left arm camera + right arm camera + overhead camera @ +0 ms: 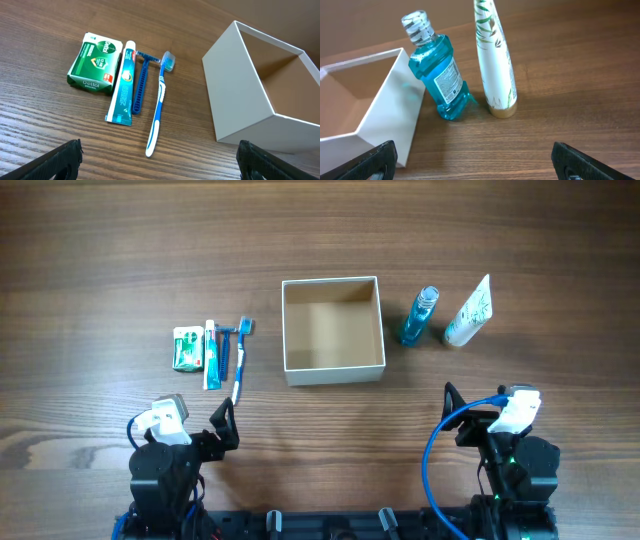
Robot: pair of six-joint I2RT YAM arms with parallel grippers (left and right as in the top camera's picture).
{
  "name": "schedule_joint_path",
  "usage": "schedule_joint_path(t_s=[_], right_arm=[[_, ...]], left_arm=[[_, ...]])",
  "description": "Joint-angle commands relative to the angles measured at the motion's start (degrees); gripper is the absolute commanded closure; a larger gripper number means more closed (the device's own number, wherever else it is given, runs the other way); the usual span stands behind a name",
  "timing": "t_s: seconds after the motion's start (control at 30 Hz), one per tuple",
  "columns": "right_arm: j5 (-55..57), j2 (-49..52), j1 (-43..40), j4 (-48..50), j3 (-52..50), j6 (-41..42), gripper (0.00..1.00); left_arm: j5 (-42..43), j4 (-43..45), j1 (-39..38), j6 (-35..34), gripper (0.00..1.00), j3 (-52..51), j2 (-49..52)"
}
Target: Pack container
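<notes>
You've got box white outside, tan inside; soap green; toothpaste teal-white; razor blue; toothbrush blue-white; bottle blue; tube white, green leaf print, gold cap; table brown woodgrain.

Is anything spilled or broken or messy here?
Nothing stands out. The container sits empty and whole; soap, toothpaste, razor and toothbrush lie lined up, blue bottle and tube unspilled.

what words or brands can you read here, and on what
"Dettol": on the green box, top and side.
Print on the toothpaste tube: too blurred to read.
Label on the blue bottle: too small to read.
No readable words on the white leaf-patterned tube.
</notes>
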Motion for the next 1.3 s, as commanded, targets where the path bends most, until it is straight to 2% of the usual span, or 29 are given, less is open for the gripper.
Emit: schedule_joint_path(t_s=[0.0,0.07,0.13,0.2,0.3,0.47,0.67,0.73,0.8,0.83,1.0,1.1,1.2,1.27], right_arm=[[-0.92,-0.44,0.15,0.83,-0.13,10.08,0.00],[-4.17,-0.44,0.15,2.10,0.68,13.31,0.00],[-10.99,-0.26,0.15,3.08,3.41,9.38,0.00],[-11.65,1.73,0.15,2.12,9.42,8.81,0.00],[-10.73,9.29,0.15,-0.55,22.77,3.26,0.00],[-10.78,36.00,0.20,-20.76,53.40,-2.38,0.00],[-11.06,67.43,0.22,-45.38,85.18,-4.02,0.00],[-18.40,75.23,0.52,-48.35,92.11,-3.74,0.00],[-31.91,80.96,0.59,-48.81,95.06,-5.81,0.00],[-32.83,82.73,0.92,-47.63,95.10,-5.68,0.00],[-10.47,90.01,10.25,-47.10,95.10,2.54,0.00],[0.48,94.60,15.21,-47.91,95.08,12.85,0.00],[9.05,99.78,15.65,-49.00,95.08,24.92,0.00],[9.20,103.03,15.08,-48.50,95.08,26.34,0.00]], left_arm=[[1.95,-0.20,0.11,0.52,0.00,-0.98,-0.52],[1.95,-0.20,0.11,0.52,0.00,-0.98,-0.52],[1.95,-0.20,0.11,0.52,0.00,-0.98,-0.52],[1.97,-0.20,0.11,0.52,0.00,-0.98,-0.52],[1.97,-0.20,0.11,0.52,0.00,-0.98,-0.52],[1.95,-0.20,0.11,0.52,0.00,-0.98,-0.52],[1.97,-0.20,0.11,0.52,0.00,-0.98,-0.52],[1.97,-0.20,0.11,0.52,0.00,-0.98,-0.52],[1.95,-0.20,0.11,0.52,0.00,-0.98,-0.52],[1.95,-0.20,0.11,0.52,0.00,-0.98,-0.52],[1.95,-0.20,0.11,0.52,0.00,-0.98,-0.52],[1.95,-0.20,0.11,0.52,0.00,-0.98,-0.52],[1.95,-0.20,0.11,0.52,0.00,-0.98,-0.52],[1.95,-0.20,0.11,0.52,0.00,-0.98,-0.52]])
